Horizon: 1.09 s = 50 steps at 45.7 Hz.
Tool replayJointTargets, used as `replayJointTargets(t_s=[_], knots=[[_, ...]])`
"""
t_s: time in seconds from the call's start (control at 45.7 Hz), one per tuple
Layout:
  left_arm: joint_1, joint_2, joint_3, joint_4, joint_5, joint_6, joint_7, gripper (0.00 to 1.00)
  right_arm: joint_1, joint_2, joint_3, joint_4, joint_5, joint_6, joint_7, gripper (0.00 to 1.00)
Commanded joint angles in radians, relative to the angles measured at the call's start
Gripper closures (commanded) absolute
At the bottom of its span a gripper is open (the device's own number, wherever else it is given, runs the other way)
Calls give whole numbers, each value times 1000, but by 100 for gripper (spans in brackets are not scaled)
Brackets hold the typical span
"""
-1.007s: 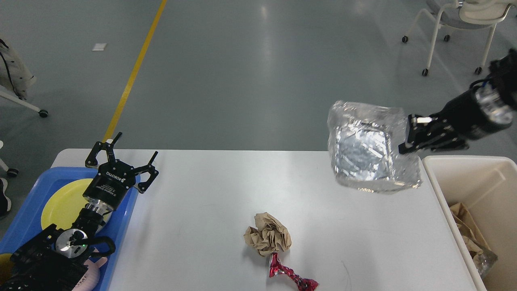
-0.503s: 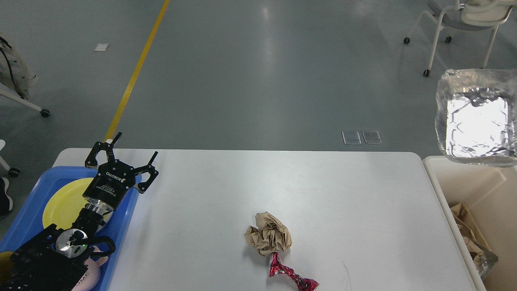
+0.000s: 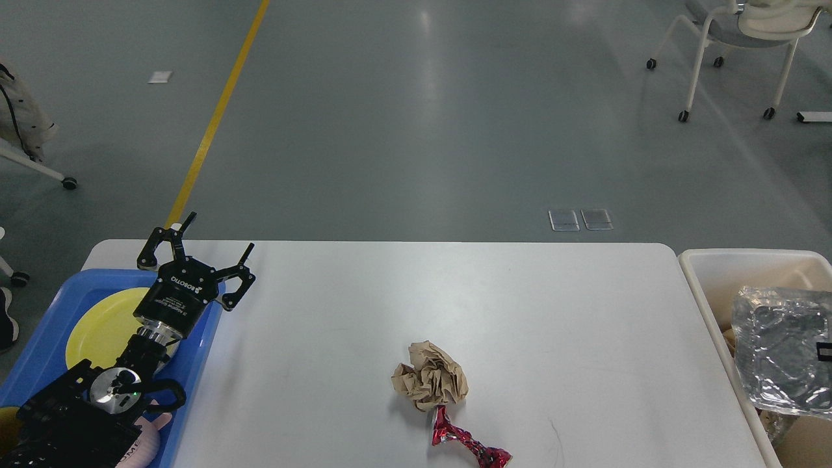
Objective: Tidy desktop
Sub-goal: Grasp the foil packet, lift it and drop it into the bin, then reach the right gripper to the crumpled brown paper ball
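Beneath the spread left gripper [image 3: 198,250], the blue tray

one white desktop [image 3: 520,312], one brown paper ball [image 3: 430,383], one red wrapper [image 3: 468,445], one clear plastic bag, one cream bin [image 3: 747,263], one blue tray [image 3: 39,351], one yellow plate [image 3: 97,325]

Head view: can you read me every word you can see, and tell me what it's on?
"ROBOTIQ" on the left gripper, in white letters on its black body.
Smaller white print under it: too small to read.
Letters ending "ME" on the pink thing in the blue tray: partly hidden, unreadable.
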Motion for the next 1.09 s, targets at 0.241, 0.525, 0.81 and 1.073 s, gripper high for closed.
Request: replayJointTargets(t_s=[0.241, 0.525, 0.81, 1.073], knots=[[-1, 0, 1, 0, 0, 0, 0, 1, 25, -7, 14, 50, 15, -36, -6, 0], [-1, 0, -1, 0, 0, 0, 0, 1, 359, -111, -12, 351, -9, -12, -3, 0], [1, 0, -1, 0, 0, 0, 0, 1, 1528, -200, -173, 1194, -141, 428, -4, 0], [1, 2, -1, 0, 0, 0, 2, 1, 1841, -140, 49, 1400, -39, 729, -13, 0]])
